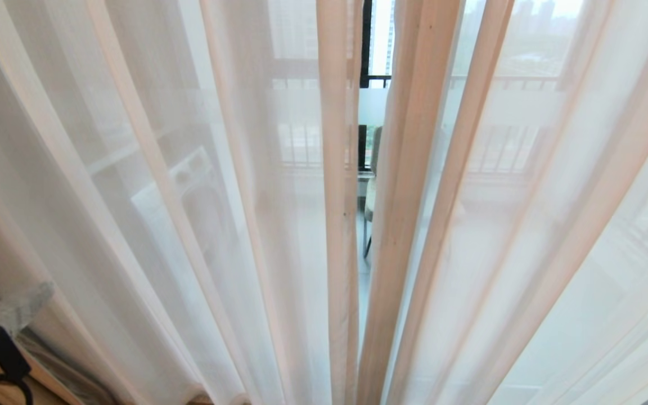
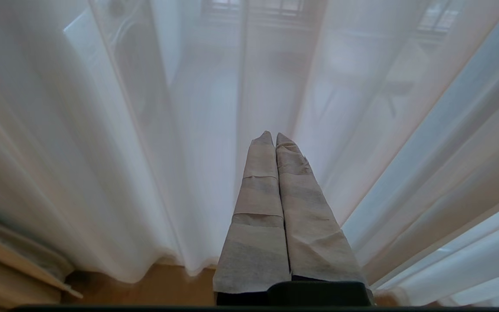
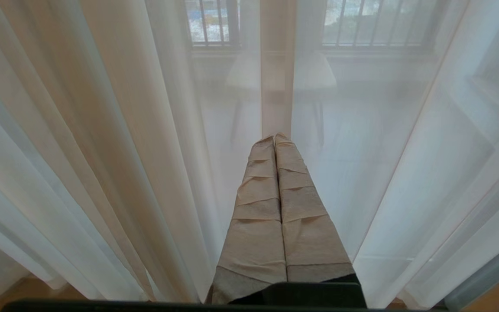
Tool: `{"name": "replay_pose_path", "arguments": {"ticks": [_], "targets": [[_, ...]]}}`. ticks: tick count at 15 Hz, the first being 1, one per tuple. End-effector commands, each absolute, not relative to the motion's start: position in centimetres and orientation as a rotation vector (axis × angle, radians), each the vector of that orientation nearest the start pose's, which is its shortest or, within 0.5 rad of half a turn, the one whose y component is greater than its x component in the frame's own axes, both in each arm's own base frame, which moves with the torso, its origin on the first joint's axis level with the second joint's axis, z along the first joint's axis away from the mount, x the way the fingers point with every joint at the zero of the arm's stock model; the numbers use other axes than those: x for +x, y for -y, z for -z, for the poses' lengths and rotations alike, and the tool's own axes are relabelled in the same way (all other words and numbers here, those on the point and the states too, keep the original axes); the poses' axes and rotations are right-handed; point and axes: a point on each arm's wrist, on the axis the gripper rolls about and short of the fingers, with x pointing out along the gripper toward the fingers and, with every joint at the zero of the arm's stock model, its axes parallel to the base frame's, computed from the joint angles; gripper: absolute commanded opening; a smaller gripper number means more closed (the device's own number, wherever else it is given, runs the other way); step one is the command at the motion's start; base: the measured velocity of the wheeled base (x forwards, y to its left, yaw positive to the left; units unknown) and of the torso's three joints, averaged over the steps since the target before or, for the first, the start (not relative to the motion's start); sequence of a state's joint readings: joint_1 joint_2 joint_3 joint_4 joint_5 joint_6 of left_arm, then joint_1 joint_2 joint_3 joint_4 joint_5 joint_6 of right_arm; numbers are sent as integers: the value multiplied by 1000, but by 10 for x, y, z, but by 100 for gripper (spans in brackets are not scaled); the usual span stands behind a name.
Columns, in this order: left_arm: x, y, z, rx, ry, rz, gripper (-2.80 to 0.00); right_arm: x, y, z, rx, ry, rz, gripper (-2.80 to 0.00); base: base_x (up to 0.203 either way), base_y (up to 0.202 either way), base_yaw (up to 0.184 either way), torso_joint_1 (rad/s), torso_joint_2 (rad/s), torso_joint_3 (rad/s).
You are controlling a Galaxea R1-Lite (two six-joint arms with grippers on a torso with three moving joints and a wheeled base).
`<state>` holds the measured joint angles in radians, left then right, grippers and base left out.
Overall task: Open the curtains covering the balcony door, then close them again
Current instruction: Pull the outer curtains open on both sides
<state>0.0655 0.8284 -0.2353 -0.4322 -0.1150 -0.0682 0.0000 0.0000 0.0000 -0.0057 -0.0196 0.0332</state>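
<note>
Curtains hang across nearly the whole head view: thin white see-through cloth in long folds, w/ two hemmed edges meeting near the middle. Only a narrow slit is left btwn those edges, and thru it a bit of the balcony door shows, its black frame upright, plus a chair out on the balcony. Thick cream drape barely shows, maybe at the low left corner; can't tell for sure.

Left gripper sits low at the left of the head view, fingers pressed together w/ nothing btwn them, tips pointing at the sheer cloth but apart from it as far as the wrist view shows. Right gripper is likewise closed and empty, aimed at the sheer near the centre seam, not touching it visibly.

Judgement: curtains are drawn shut apart from the slit, so either opening hasn't begun or the whole cycle is about done; these views alone don't settle which. No cloth is gripped by either arm, so any pull left to do needs a fresh grab at a hem edge.
</note>
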Motion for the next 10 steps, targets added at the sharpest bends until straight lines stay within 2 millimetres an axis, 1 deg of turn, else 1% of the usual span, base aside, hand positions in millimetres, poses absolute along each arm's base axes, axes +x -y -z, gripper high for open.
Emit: {"name": "replay_pose_path", "arguments": {"ticks": [1,6,9,10], "targets": [[62,0,-153,-66,-129,49,-280,-23,0,-76,34,7,20,-280,0,0,0,0,0,0],[25,0,-121,-37,-57,10,-280,-23,0,-76,34,8,20,-280,0,0,0,0,0,0],[3,1,-102,-15,-57,2,-280,-23,0,-76,34,6,20,-280,0,0,0,0,0,0],[-1,1,-96,8,-79,5,-280,-23,0,-76,34,6,20,-280,0,0,0,0,0,0]]}}
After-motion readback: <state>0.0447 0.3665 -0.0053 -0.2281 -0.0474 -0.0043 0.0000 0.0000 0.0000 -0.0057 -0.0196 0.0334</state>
